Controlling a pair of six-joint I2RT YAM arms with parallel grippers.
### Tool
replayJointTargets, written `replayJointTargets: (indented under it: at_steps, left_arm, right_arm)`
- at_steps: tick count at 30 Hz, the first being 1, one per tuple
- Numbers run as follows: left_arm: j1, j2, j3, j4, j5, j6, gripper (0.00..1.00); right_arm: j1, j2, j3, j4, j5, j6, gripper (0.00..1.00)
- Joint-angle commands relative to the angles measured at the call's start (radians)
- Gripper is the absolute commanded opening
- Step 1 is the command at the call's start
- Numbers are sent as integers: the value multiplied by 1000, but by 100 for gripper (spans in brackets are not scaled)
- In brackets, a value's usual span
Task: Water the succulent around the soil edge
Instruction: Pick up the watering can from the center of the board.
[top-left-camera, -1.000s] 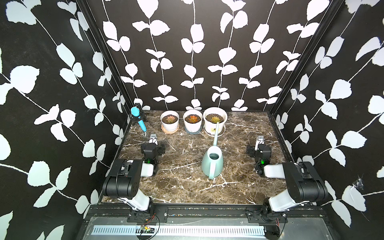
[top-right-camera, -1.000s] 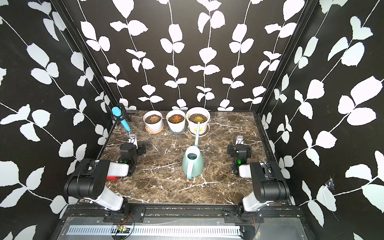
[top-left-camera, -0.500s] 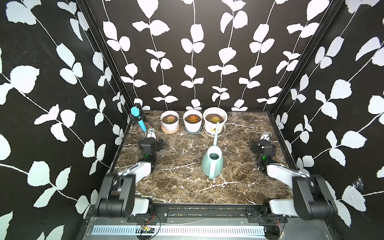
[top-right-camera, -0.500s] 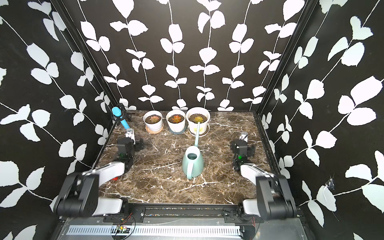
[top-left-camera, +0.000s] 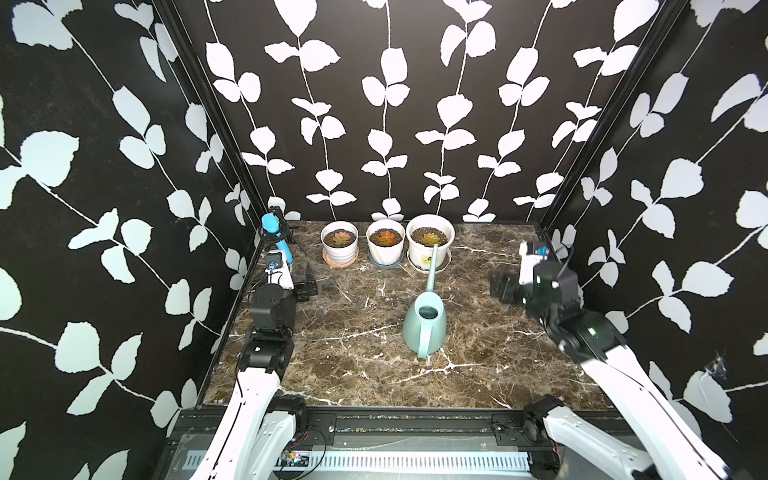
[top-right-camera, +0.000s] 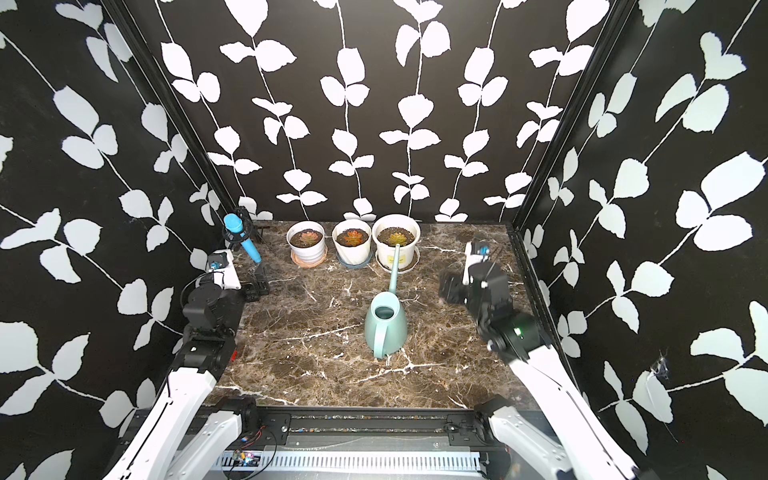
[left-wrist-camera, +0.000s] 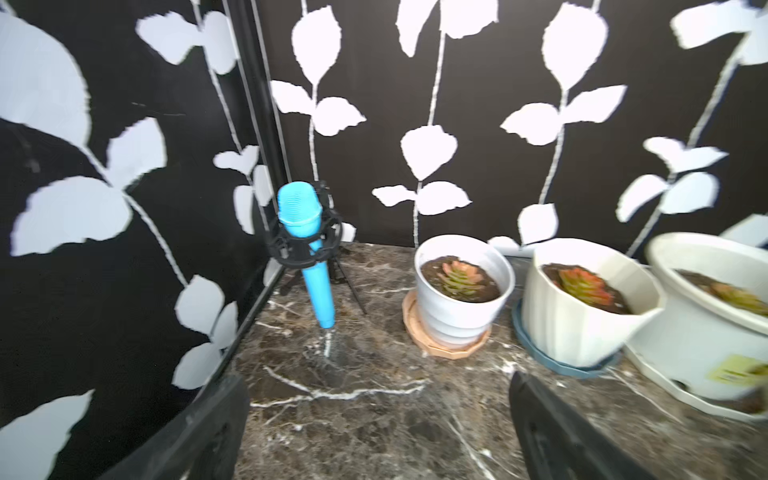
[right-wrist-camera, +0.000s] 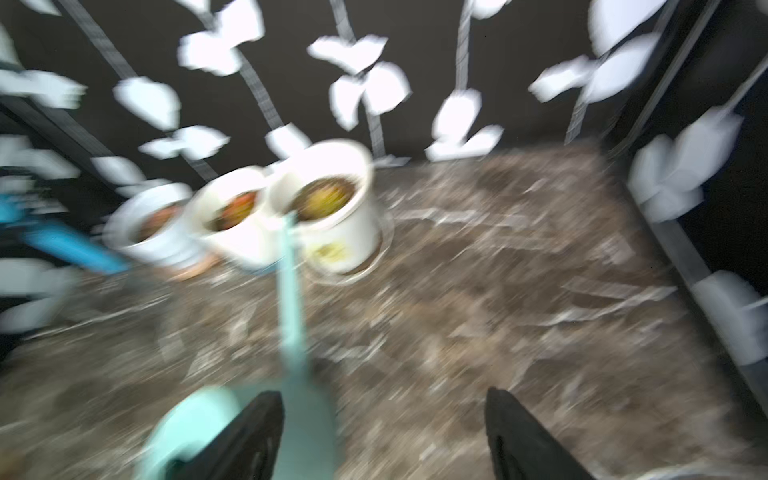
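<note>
Right gripper (top-left-camera: 500, 286) higher, wrist view blurry

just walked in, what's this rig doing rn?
Nothing is held yet. The mint-green plastic watering can stands upright mid-table on the brown marble tabletop, long spout pointing toward the largest of three white succulent pots at the back wall. The right gripper is open, off to the can's side and apart from it; the left gripper is open near the blue microphone on its stand in the corner. Watering has not started.
</note>
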Motion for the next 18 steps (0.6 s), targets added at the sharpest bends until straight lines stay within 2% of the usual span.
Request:
replayJointTargets:
  at_steps: [1,4,6,8,11,16,18]
  left_arm:
    - [-30,15,-15,-77,89,-28,99]
    - [-38,24,-12,-61,125,-40,99]
    - [-41,35,-10,-56,136,-41,99]
    - [-47,41,-10,-56,134,-36,99]
    - [-54,41,-13,-58,116,-29,99]
    - [-66,35,-19,-50,99,-26,99]
    - [-73,41,-21,-47,91,-26,99]
  right_arm:
    - [187,-63,-38,-275,-1,261,72]
    - [349,-7,-7,-324,57,360,74]
    - [481,102,60,-358,124,402,80]
    - [608,230,147,-402,235,451,85]
    - [765,388,241,-443,401,611,84]
    - [889,489,262,-379,534,783,73]
    - [912,539,302,-419,564,852,73]
